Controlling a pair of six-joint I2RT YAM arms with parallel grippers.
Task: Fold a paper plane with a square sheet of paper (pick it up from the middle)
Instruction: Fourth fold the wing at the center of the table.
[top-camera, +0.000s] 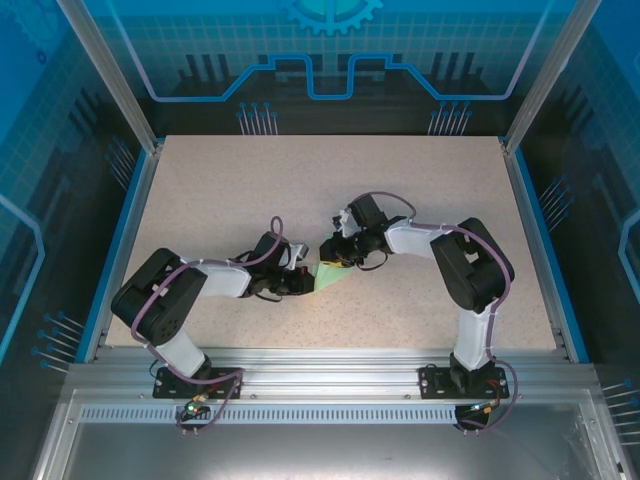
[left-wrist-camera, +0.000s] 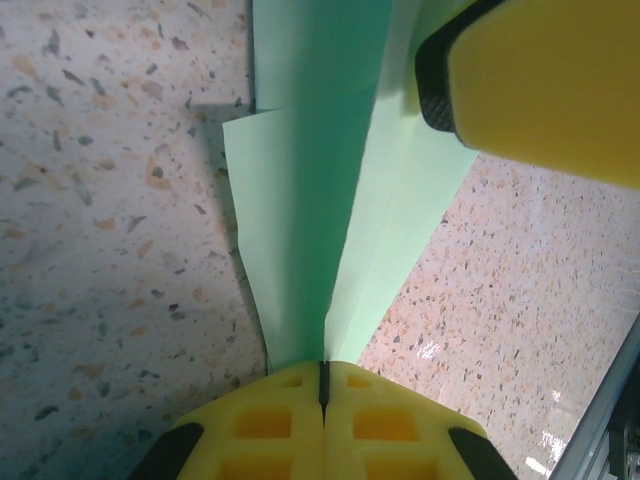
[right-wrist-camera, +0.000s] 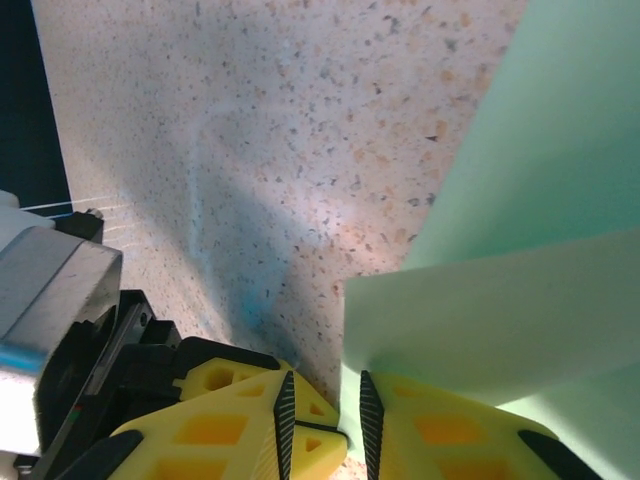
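The left gripper (left-wrist-camera: 322, 385) is clenched on the crease of the sheet of paper (left-wrist-camera: 310, 200), whose long axis runs straight away from it. At the end far from the left gripper, the right gripper (right-wrist-camera: 326, 385) has its jaws slightly parted beside an edge, seemingly free to move.

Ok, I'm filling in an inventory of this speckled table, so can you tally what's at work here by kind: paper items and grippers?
Paper: 1, the folded pale mint-green paper sheet
Grippers: 2, the left gripper and the right gripper, both with yellow fingers
Total: 3
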